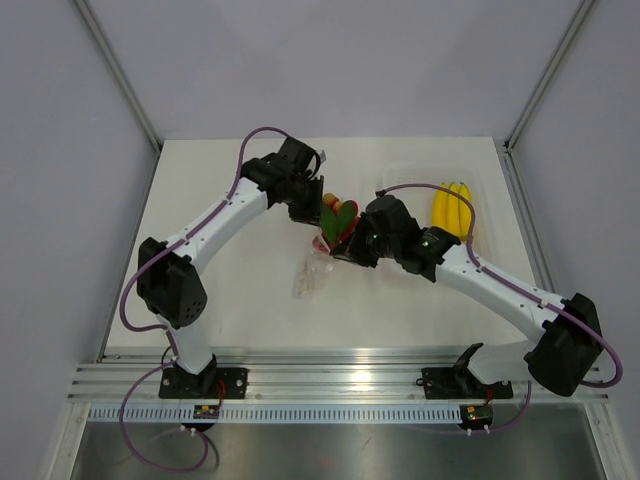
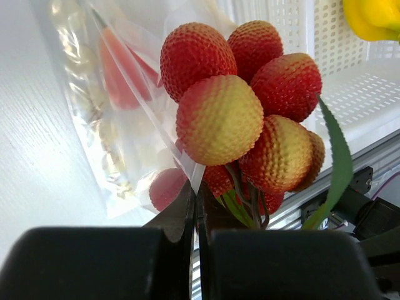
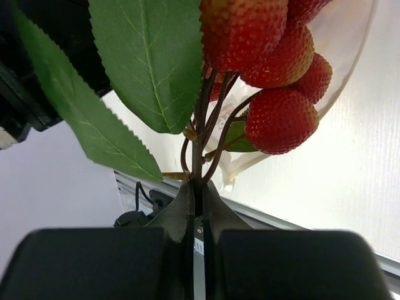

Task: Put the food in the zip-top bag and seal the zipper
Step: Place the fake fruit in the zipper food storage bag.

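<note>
We see a white table (image 1: pixel 240 320) enclosed by plain pale grey walls (image 1: pixel 350 60), slim metal posts (image 1: pixel 118 75) at its back corners, a ribbed metal rail (image 1: pixel 330 385) along its near edge, in even light.

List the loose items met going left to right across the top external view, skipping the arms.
From the left: clear dotted plastic zip-top bag → cluster of red strawberry-like fruits with green leaves → bunch of yellow toy bananas.
</note>
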`<state>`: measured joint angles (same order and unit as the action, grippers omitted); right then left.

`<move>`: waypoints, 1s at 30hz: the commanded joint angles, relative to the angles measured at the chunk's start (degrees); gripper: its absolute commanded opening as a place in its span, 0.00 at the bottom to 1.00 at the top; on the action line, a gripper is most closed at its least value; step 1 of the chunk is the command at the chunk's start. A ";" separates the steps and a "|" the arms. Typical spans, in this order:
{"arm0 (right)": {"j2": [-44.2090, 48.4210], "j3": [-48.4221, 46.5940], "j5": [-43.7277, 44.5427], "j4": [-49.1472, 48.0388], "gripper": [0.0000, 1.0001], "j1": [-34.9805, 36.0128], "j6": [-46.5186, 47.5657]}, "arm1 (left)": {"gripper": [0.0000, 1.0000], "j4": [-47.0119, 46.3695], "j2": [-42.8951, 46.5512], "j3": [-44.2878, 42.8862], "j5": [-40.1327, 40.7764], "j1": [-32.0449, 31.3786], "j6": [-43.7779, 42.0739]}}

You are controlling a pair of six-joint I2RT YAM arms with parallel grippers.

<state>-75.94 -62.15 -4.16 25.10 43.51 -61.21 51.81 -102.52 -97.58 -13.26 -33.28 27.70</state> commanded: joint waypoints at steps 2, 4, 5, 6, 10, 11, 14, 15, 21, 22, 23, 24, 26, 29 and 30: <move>3.43 1.50 -2.17 0.03 0.00 0.70 -0.58 | 0.00 -3.03 3.47 0.55 -3.09 1.11 -0.11; 4.57 1.77 -2.60 1.00 0.00 0.70 -0.14 | 0.00 -3.38 3.38 0.55 -3.18 1.20 -0.19; 4.66 1.94 -2.95 1.26 0.00 0.70 0.04 | 0.00 -3.30 3.29 0.46 -3.27 1.28 -0.19; 5.01 2.12 -3.39 1.26 0.00 0.70 0.30 | 0.00 -3.30 3.29 0.37 -3.35 1.28 -0.28; 4.93 2.30 -5.93 1.53 0.00 0.70 1.27 | 0.00 -3.30 3.47 0.29 -3.44 1.46 -0.37; 4.93 2.21 -6.38 1.44 0.00 0.79 1.36 | 0.00 -3.30 3.47 0.20 -3.44 1.55 -0.54; 5.01 1.34 -7.35 2.23 0.00 0.79 2.23 | 0.00 -3.03 3.47 0.20 -3.36 1.72 -0.81; 5.71 0.98 -7.26 2.58 0.00 0.96 2.58 | 0.00 -2.86 3.38 0.20 -3.36 1.81 -0.98; 11.51 0.19 -0.15 5.48 0.00 1.23 3.90 | 0.00 -2.51 2.06 0.46 -3.97 2.25 -1.07; 11.61 -0.25 0.12 5.66 0.00 1.23 3.99 | 0.00 -2.59 1.54 0.64 -4.49 2.25 -0.90; 11.61 -0.51 -0.05 5.83 0.00 1.23 4.25 | 0.00 -2.77 1.45 0.72 -4.67 2.16 -0.72; 11.08 -0.69 -0.58 5.83 0.00 1.23 4.78 | 0.00 -2.94 1.27 0.72 -4.93 2.25 -0.46; 10.03 -0.78 -2.07 5.40 0.00 1.14 5.05 | 0.00 -3.64 1.01 0.99 -5.81 2.25 -0.02; 9.15 0.10 -3.74 4.17 0.00 1.23 5.22 | 0.00 -4.00 1.27 0.99 -6.25 2.25 0.25; 8.71 0.19 -4.09 3.56 0.00 1.23 5.22 | 0.00 -4.00 1.27 0.99 -6.26 2.25 0.33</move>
<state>-66.37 -60.88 -6.68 31.31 43.99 -57.34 50.52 -102.04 -96.92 -16.71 -31.29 27.51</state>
